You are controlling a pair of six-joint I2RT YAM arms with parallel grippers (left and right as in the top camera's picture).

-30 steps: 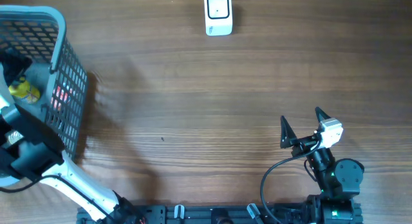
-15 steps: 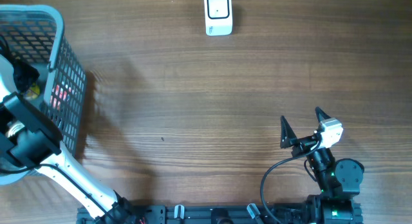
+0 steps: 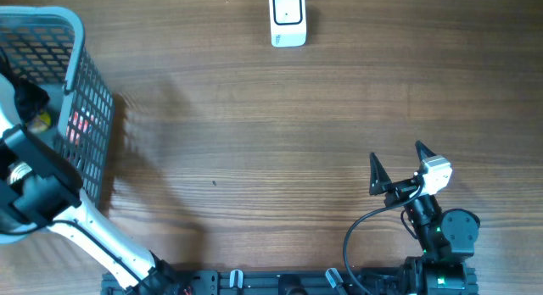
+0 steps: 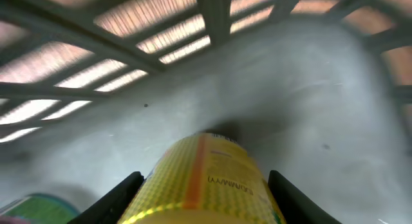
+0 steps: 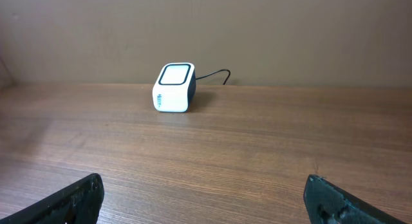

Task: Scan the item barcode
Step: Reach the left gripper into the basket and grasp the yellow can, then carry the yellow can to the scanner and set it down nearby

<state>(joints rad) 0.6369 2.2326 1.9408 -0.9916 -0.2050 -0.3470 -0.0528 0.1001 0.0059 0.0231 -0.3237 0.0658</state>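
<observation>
The left gripper [image 4: 205, 180] reaches down inside the grey mesh basket [image 3: 92, 117] at the table's [image 3: 254, 142] left edge, its two fingers pressed against either side of a yellow cylindrical container [image 4: 201, 165] printed with small text, which lies on the basket's pale floor beside a green-rimmed item [image 4: 29, 206]. The right gripper [image 3: 396, 153] hovers near the front right with its fingers spread wide and nothing between them. It faces the white barcode scanner [image 3: 288, 18], which stands well apart at the far edge.
</observation>
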